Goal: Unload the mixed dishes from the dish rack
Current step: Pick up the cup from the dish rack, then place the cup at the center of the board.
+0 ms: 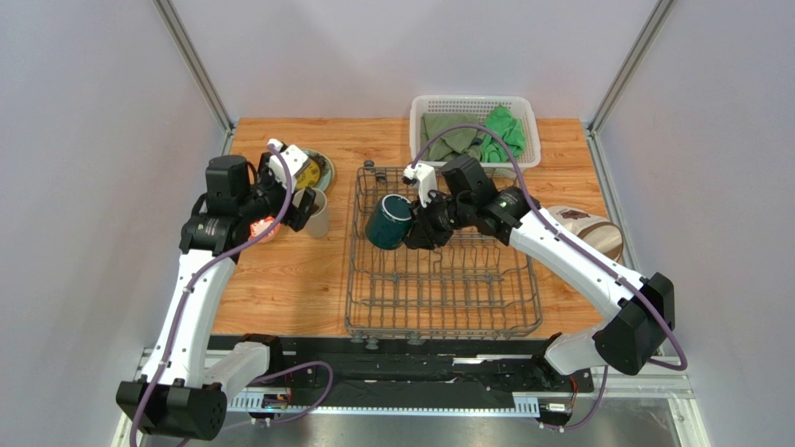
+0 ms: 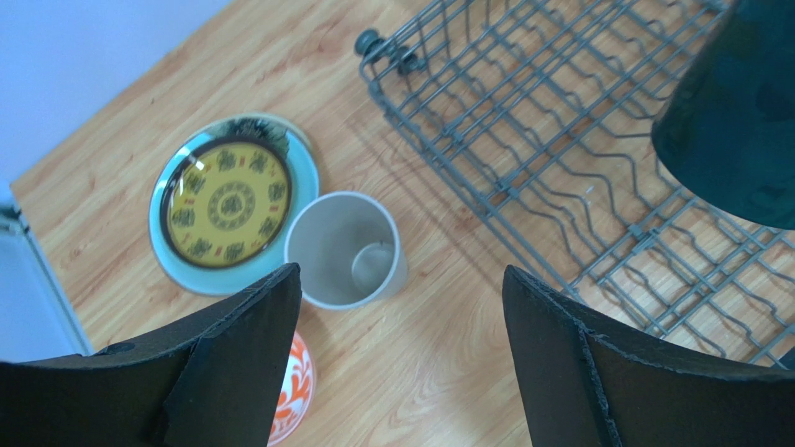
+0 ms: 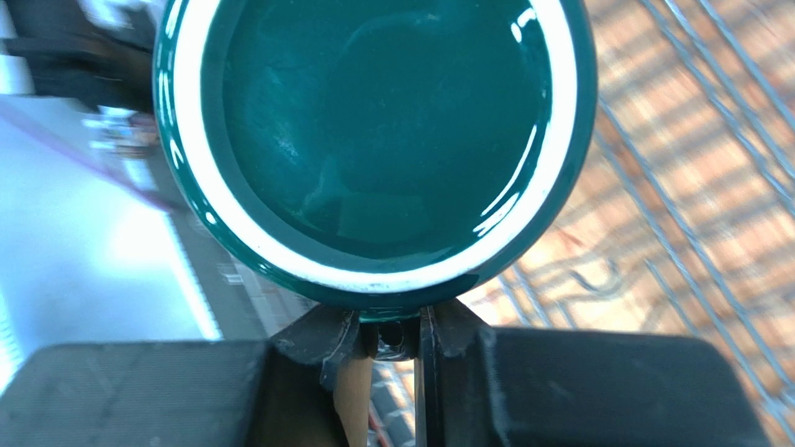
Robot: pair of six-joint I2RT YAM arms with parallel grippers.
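The grey wire dish rack stands mid-table. My right gripper is shut on the handle of the dark teal mug and holds it on its side above the rack's far left part. In the right wrist view the mug's base fills the frame above the gripper. My left gripper is open and empty over the table left of the rack. Below it are the tall beige cup, the yellow-and-green plate and the red-and-white bowl.
A white mesh basket with green cloths stands at the back right. A cream and beige thing with a dark motif lies right of the rack. The rack's corner is close to the cup.
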